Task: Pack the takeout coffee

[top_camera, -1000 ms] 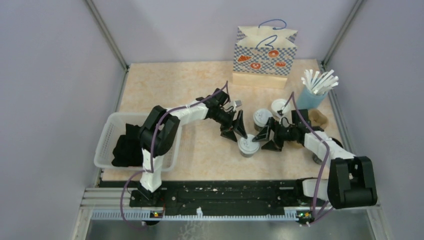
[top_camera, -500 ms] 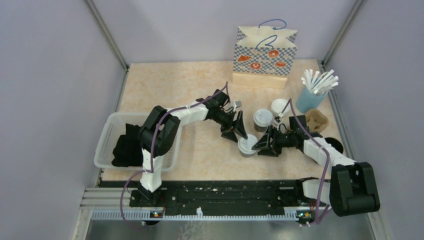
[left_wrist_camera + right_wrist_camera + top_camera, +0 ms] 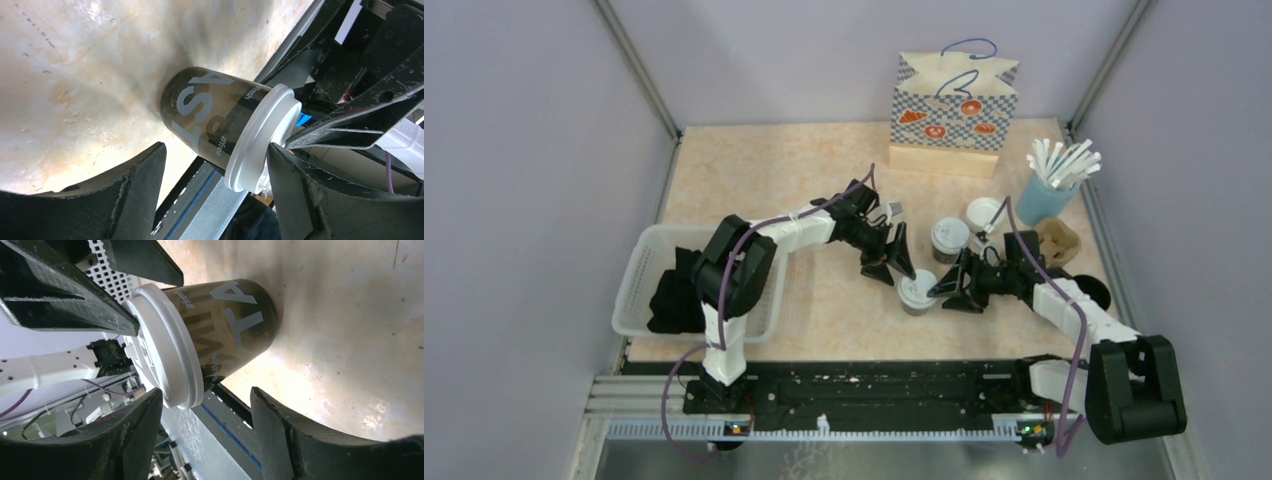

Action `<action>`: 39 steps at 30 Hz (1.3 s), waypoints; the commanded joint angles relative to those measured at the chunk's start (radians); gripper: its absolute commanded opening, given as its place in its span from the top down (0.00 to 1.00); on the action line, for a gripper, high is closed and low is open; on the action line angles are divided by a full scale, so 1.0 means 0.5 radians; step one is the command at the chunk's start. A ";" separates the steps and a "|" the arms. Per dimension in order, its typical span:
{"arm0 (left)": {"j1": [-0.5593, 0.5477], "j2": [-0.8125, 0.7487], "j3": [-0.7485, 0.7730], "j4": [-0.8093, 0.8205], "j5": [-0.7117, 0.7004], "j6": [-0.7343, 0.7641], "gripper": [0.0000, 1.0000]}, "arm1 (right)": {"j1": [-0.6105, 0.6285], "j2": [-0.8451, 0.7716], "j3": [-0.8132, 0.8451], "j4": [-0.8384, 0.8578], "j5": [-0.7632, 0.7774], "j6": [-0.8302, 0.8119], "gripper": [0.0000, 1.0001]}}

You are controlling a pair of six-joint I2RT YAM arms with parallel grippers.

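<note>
The left arm point(image 3: 799, 228) and the right arm point(image 3: 1064, 298) are each built of white shells linked by black joints, and each is carried on a bulky black shoulder block point(image 3: 1136, 385). A purple cable point(image 3: 1079, 340) is strung loosely along each arm. The left hand point(image 3: 892, 266) and the right hand point(image 3: 954, 288) are fitted with matt black, wedge-shaped fingers point(image 3: 135, 195), scuffed and flecked pale along the edges.

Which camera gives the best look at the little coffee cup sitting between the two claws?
The right wrist view: the takeout cup fills the frame, white lid and lettered dark side both sharp. The left wrist view shows its other side nearly as well. The top view shows only the white lid, small.
</note>
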 commanded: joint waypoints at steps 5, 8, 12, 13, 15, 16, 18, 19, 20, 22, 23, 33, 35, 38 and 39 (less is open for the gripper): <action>-0.012 -0.152 0.233 -0.231 -0.124 0.075 0.05 | 0.010 -0.089 0.350 -0.350 0.170 -0.125 0.27; -0.011 -0.251 0.129 -0.182 -0.089 0.012 0.02 | 0.011 -0.115 0.413 -0.402 0.206 -0.118 0.26; -0.020 -0.297 -0.102 -0.054 0.001 -0.102 0.05 | 0.011 -0.117 0.492 -0.514 0.330 -0.154 0.26; -0.023 -0.293 -0.137 -0.002 0.037 -0.134 0.06 | 0.009 -0.139 0.546 -0.570 0.395 -0.163 0.27; -0.039 -0.273 -0.165 0.104 0.086 -0.206 0.11 | 0.011 -0.199 0.680 -0.671 0.516 -0.169 0.27; -0.052 -0.257 -0.156 0.122 0.092 -0.222 0.14 | 0.011 -0.235 0.750 -0.726 0.589 -0.169 0.27; -0.089 -0.205 -0.108 0.124 0.075 -0.233 0.18 | 0.011 -0.307 0.907 -0.848 0.747 -0.174 0.27; -0.106 -0.176 -0.082 0.120 0.066 -0.240 0.20 | 0.011 -0.336 0.978 -0.913 0.804 -0.190 0.27; -0.122 -0.147 -0.057 0.125 0.056 -0.248 0.21 | 0.011 -0.360 1.041 -0.968 0.855 -0.206 0.27; -0.154 -0.096 -0.021 0.165 0.047 -0.285 0.22 | 0.011 -0.393 1.143 -1.071 0.928 -0.236 0.27; -0.167 -0.071 -0.005 0.210 0.051 -0.319 0.23 | 0.013 -0.413 1.180 -1.115 0.954 -0.244 0.27; -0.241 0.244 0.361 0.260 -0.008 -0.367 0.25 | 0.011 -0.528 1.253 -1.190 0.986 -0.228 0.27; -0.245 0.266 0.411 0.254 -0.013 -0.357 0.21 | 0.011 -0.513 1.286 -1.220 1.003 -0.251 0.27; -0.246 0.219 0.473 0.073 -0.123 -0.236 0.13 | 0.011 -0.458 1.382 -1.354 1.148 -0.310 0.27; -0.245 0.176 0.472 0.005 -0.167 -0.191 0.09 | 0.013 -0.423 1.419 -1.414 1.227 -0.328 0.26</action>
